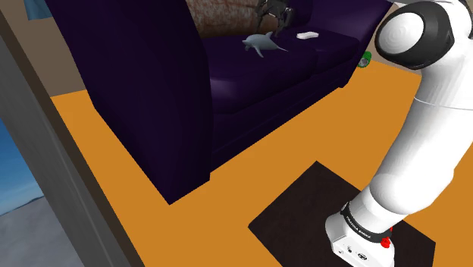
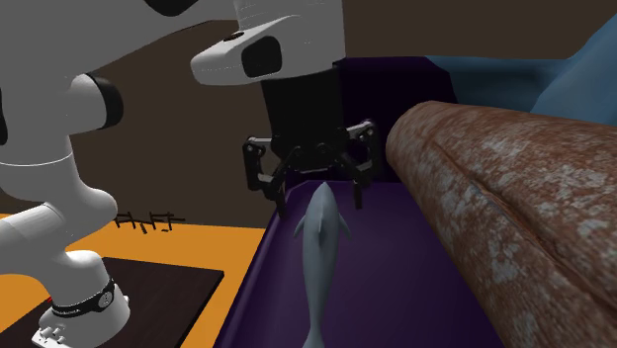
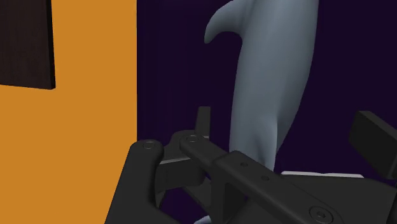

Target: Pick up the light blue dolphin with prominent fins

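Observation:
A light grey-blue dolphin [image 1: 264,43] with a raised dorsal fin lies on the seat of a dark purple sofa [image 1: 250,83]. My black gripper [image 1: 279,24] hangs over one end of it. In the second exterior view the gripper [image 2: 318,196] is open, and the dolphin [image 2: 321,252] has its tail end under the fingers. In the wrist view the dolphin [image 3: 273,83] runs away from the gripper [image 3: 286,137]. Each of the fingers [image 3: 202,121] stands clear of its sides with purple seat showing in the gaps. Nothing is held.
A small white object [image 1: 307,34] lies on the seat beyond the dolphin. A mottled reddish-brown backrest [image 2: 494,198] runs along the seat. The sofa's tall armrest [image 1: 144,91] rises over the orange floor [image 1: 227,190]. A green object [image 1: 365,59] sits by the sofa's far end.

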You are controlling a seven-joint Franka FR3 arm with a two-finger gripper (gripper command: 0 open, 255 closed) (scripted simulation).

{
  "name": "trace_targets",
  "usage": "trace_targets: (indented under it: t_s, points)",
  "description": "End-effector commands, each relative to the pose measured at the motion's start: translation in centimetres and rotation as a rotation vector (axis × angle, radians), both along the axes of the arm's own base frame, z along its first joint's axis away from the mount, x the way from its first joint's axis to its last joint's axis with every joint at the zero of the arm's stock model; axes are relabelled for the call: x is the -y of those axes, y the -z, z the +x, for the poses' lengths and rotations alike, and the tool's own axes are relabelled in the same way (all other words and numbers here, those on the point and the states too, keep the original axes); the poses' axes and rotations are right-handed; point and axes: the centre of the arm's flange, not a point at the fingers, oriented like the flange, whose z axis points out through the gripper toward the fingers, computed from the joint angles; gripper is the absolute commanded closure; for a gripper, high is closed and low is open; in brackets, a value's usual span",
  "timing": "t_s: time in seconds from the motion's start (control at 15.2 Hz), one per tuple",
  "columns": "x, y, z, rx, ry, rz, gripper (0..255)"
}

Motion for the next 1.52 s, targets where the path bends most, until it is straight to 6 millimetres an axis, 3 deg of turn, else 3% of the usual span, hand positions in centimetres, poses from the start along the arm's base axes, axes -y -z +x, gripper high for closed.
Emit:
trace_targets:
  t_s: [0.0, 0.4, 0.46, 1.06, 1.45]
  points:
    - [0.1, 0.8, 0.2, 0.001, 0.010, 0.001, 0]
    - [0.1, 3.2, 0.2, 0.001, 0.010, 0.001, 0]
    - [0.1, 3.2, 0.1, 0.001, 0.010, 0.001, 255]
    - [0.1, 3.2, 0.2, 0.001, 0.010, 0.001, 255]
    - [0.1, 0.1, 0.2, 0.001, 0.010, 0.001, 255]
